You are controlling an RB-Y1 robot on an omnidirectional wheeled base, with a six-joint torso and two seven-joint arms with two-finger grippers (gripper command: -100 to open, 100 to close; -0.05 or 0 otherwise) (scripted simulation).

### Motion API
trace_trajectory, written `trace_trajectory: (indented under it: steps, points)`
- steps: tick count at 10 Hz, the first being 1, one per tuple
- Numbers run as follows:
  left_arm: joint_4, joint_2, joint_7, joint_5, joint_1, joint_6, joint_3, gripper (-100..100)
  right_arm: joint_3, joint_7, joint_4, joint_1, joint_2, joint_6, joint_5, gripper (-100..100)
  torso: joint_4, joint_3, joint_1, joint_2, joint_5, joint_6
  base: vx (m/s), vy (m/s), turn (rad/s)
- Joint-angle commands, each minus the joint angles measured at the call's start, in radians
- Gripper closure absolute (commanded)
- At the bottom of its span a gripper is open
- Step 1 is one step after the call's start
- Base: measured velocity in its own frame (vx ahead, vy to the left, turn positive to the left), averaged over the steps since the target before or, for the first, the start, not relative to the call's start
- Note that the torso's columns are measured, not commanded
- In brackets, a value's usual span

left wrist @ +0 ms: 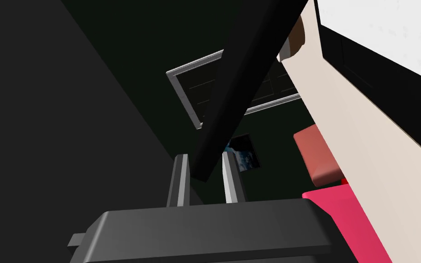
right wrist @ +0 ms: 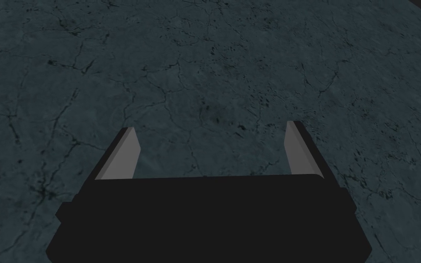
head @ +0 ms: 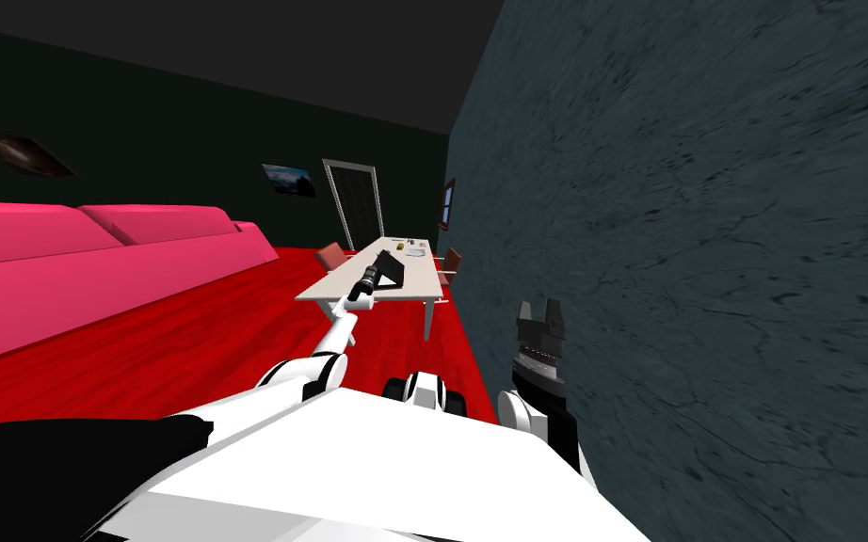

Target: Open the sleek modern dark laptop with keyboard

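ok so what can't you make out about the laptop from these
Keyboard: in the head view the laptop is too small to show any keys.
Lid angle: the left wrist view sees the lid edge-on, clamped in the left gripper.
Small items at the far end of the table: too small in the head view to name.

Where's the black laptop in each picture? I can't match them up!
Head view: the thin dark laptop, lid partly raised, on the long pale table, at the left gripper.
Left wrist view: its black lid, a slab clamped between that gripper's fingers.
Right wrist view: the right gripper, open, instead.
Shared landmark: the grey-framed door.
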Motion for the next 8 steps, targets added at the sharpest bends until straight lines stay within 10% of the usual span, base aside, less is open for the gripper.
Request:
trace_trajectory:
  steps: [1,8]
  points:
    - [0.069,0.005,0.001,0.001,-0.045,-0.004,0.0,100,0.0,0.0,0.0,0.0,0.0,0.0,0.0,0,-0.001,-0.001,0.001,-0.002,0.0,0.0,0.01,-0.007,-0.01]
    - [0.28,0.018,-0.01,0.016,-0.194,-0.053,0.035,100,0.0,0.0,0.0,0.0,0.0,0.0,0.0,0,-0.002,-0.003,0.0,-0.005,0.001,0.0,-0.052,0.009,0.002]
